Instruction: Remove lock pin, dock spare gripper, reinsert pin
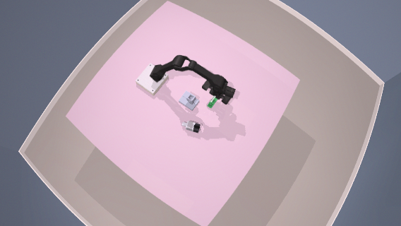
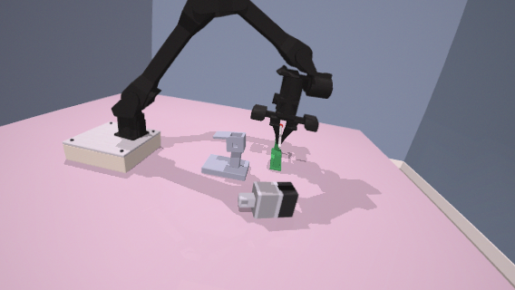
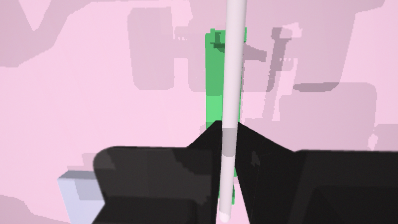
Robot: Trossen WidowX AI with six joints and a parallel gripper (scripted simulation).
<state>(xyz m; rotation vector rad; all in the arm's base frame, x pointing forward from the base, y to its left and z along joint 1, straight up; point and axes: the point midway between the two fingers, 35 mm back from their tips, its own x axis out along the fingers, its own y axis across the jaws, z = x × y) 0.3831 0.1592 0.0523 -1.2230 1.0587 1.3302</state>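
My gripper (image 1: 215, 97) (image 2: 280, 142) (image 3: 225, 126) points down and is shut on the white lock pin (image 2: 280, 133) (image 3: 234, 65). The pin has a red end in the exterior view and is held just above the green holder (image 1: 211, 104) (image 2: 276, 162) (image 3: 214, 75), slightly askew to it in the wrist view. The grey-blue mount (image 1: 184, 101) (image 2: 217, 166) (image 3: 80, 197) stands left of the holder; its raised socket (image 1: 190, 98) (image 2: 236, 143) is empty. The spare gripper (image 1: 190, 126) (image 2: 267, 199), grey and black, lies on its side, its spigot (image 2: 246, 201) pointing left.
The arm's white base (image 1: 152, 80) (image 2: 111, 140) is on the far left. The mount has a flat arm (image 2: 222, 135) sticking out left beside its socket. The pink table top (image 1: 148, 155) (image 2: 136, 236) lies inside a walled area with a pale rim (image 1: 378, 106).
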